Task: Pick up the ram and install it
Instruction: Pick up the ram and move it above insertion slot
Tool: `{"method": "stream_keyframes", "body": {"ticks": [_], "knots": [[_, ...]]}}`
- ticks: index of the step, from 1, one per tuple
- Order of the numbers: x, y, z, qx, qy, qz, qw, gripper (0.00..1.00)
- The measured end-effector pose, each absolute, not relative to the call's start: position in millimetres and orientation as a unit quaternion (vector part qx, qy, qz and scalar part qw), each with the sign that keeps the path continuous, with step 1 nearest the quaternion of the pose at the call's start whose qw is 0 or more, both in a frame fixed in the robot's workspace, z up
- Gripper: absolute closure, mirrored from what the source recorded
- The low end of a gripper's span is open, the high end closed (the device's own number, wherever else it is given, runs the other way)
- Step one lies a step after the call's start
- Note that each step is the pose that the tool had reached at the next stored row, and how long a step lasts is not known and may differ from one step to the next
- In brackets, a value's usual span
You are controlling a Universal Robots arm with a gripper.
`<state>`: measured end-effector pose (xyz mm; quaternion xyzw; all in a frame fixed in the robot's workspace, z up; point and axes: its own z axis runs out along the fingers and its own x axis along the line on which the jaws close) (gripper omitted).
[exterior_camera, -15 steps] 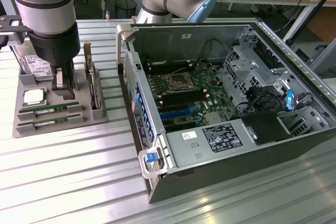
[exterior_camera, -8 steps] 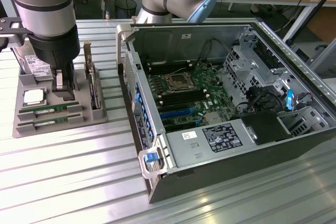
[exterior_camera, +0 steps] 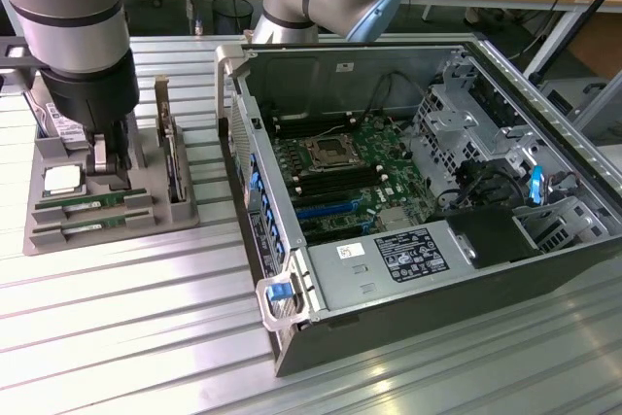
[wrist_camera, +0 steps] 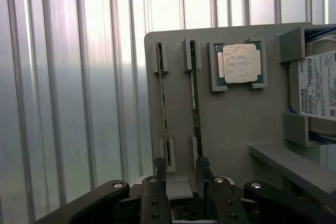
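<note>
From where I stand, the exterior view has the arm coming down in the upper left of the frame, with the gripper (exterior_camera: 110, 170) hanging over the grey tray (exterior_camera: 34, 240). Its jaws are spread apart and hold nothing. Just below it in the picture, two sticks stand on edge in their holders: the ram stick beside the processor (exterior_camera: 92, 203) and the outer ram stick (exterior_camera: 92, 224). Both have their long axis running across the frame, left to right. The processor (exterior_camera: 60, 180) sits at the gripper's side. The open computer case (exterior_camera: 389, 328) fills the middle and right, its dark memory slots (exterior_camera: 326, 174) bare, well apart from the tray.

In the wrist view, the gripper (wrist_camera: 181, 177) looks straight down at the tray (wrist_camera: 231, 129). The sticks show edge-on as two thin parallel lines leading away from the fingers: the outer ram stick (wrist_camera: 163, 103) and the ram stick beside the processor (wrist_camera: 195, 98), with the processor (wrist_camera: 240, 64) and the hard drive (wrist_camera: 320, 87) beyond it. The open fingers stand over the sticks' near ends, their gap set across the thin edges. I cannot tell which stick they are lined up on.
</note>
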<state>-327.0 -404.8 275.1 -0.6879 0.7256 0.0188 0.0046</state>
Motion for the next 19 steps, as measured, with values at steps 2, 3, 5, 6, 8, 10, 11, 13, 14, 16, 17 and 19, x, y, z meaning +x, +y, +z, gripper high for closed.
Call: {"method": "stream_keyframes", "body": {"ticks": [2, 3, 5, 6, 8, 10, 11, 13, 14, 16, 17, 19], "knots": [[-329.7, -407.6, 273.7, -0.688, 0.726, 0.019, 0.005, 0.64], [-331.2, -408.9, 273.0, -0.688, 0.726, 0.019, 0.005, 0.64], [-334.6, -411.4, 271.6, -0.688, 0.726, 0.019, 0.005, 0.64], [-336.4, -412.5, 271.0, -0.688, 0.726, 0.020, 0.005, 0.64], [-340.0, -414.2, 269.5, -0.688, 0.725, 0.020, 0.006, 0.64], [-342.8, -415.5, 267.6, -0.688, 0.725, 0.022, 0.007, 0.64], [-343.1, -415.6, 267.1, -0.688, 0.725, 0.022, 0.008, 0.64], [-344.0, -415.8, 266.2, -0.688, 0.725, 0.022, 0.008, 0.64], [-344.5, -416.0, 265.6, -0.688, 0.725, 0.023, 0.008, 0.64], [-345.9, -416.4, 263.8, -0.688, 0.725, 0.024, 0.009, 0.64], [-346.8, -416.8, 262.4, -0.688, 0.725, 0.024, 0.010, 0.64], [-348.3, -417.2, 260.2, -0.688, 0.725, 0.025, 0.010, 0.64]]}}
